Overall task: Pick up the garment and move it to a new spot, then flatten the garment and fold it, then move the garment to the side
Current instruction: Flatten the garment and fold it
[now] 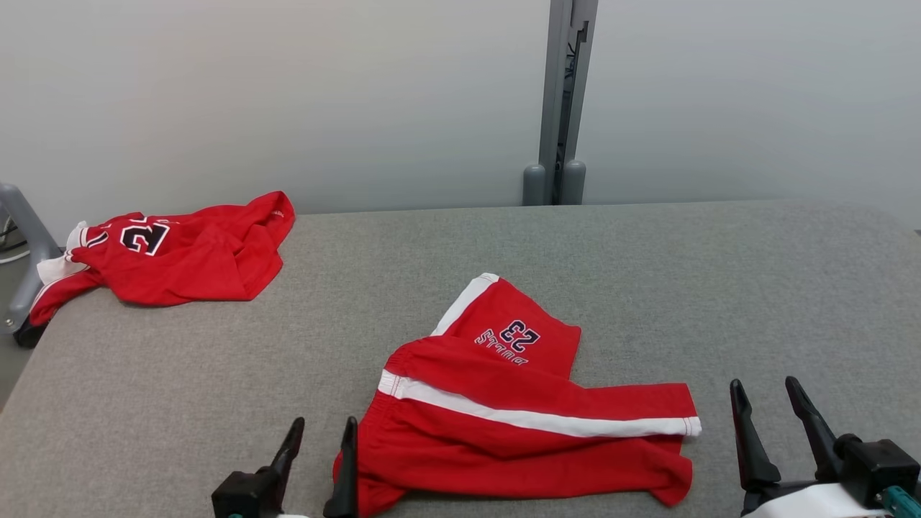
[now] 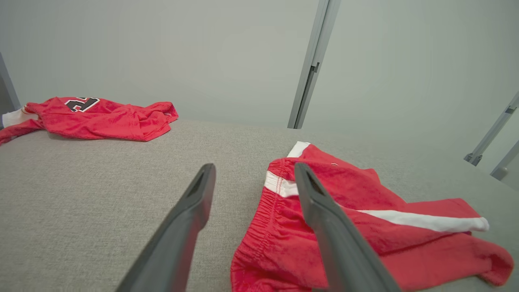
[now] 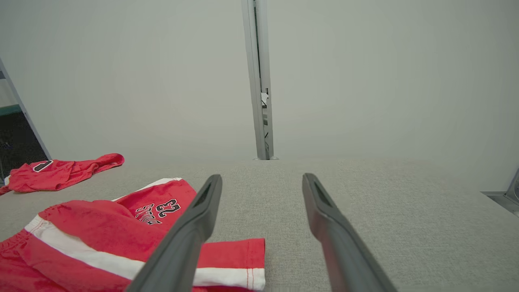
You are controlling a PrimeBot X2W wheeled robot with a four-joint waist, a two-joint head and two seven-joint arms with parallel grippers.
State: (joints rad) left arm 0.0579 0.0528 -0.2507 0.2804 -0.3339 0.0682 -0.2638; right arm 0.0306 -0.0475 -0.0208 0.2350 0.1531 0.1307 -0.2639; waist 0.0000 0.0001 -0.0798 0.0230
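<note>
My L gripper [image 1: 324,424] & R gripper [image 1: 763,385] both released, empty. Red shorts [image 1: 518,417] lie rumpled on table [image 1: 647,252]: pick-up, flattening, fold, side move prob. all left.

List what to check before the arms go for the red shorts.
1. The left gripper is open and empty: ok.
2. The right gripper is open and empty: ok.
3. The left gripper is clear of the cloth: cannot tell; in the head view its inner finger overlaps the waistband of the shorts.
4. The shorts are flat and ready to fold: not ok; they lie crumpled, with one leg folded across.
5. The jersey is apart from the shorts: ok; it lies at the far left corner.
6. The table has bare surface for a new spot: ok, to the right of and beyond the shorts.
</note>
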